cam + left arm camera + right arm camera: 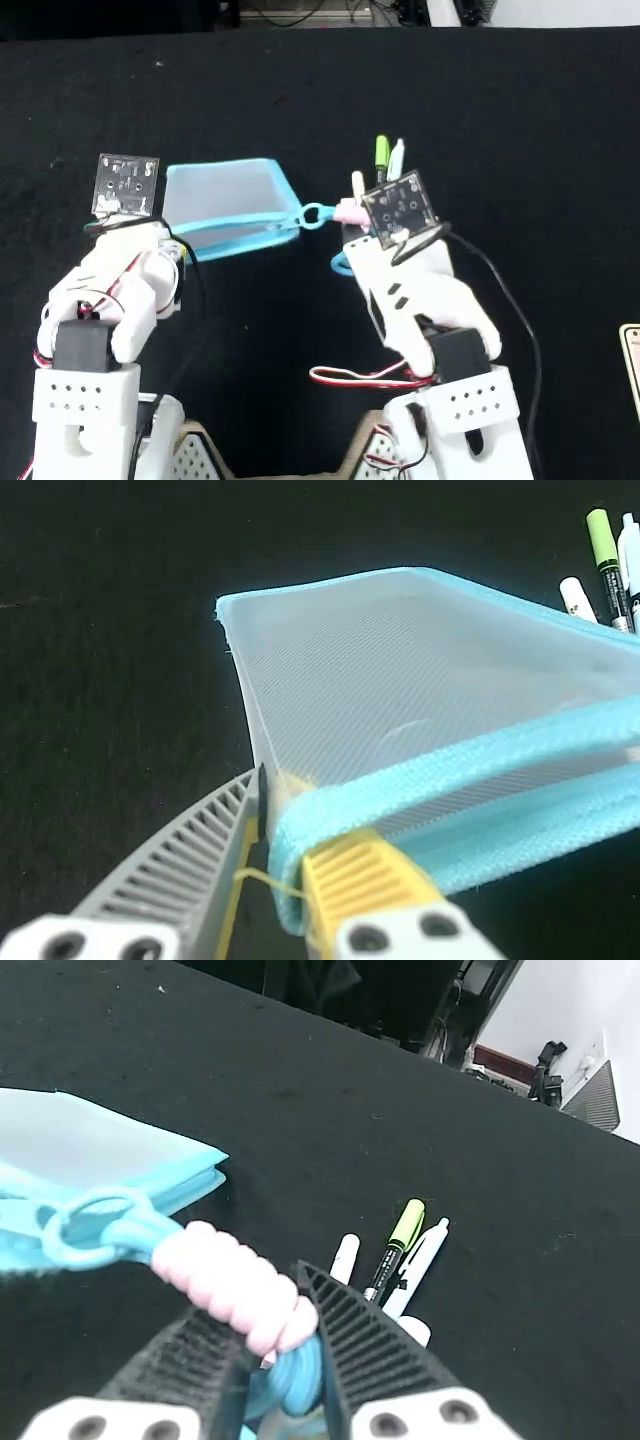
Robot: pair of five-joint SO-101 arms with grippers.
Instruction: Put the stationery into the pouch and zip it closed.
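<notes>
A light-blue mesh pouch (222, 200) is held above the black table, its zipper edge toward the arms. My left gripper (172, 245) is shut on the pouch's end corner (285, 815), the pouch (420, 680) stretching away from it. My right gripper (350, 222) is shut on a pink coiled cord (240, 1285), which hangs from the blue zip ring (95, 1225) at the pouch's other end. Just beyond that gripper lie a green marker (400, 1238), a white pen (422, 1252) and another white pen (343, 1258), outside the pouch (90, 1150). The pens (388, 155) lie side by side.
A black cloth (520, 120) covers the table, with open room at the far side and to the right. The corner of a card (631, 365) sits at the right edge. A black cable (510, 300) trails from the right arm.
</notes>
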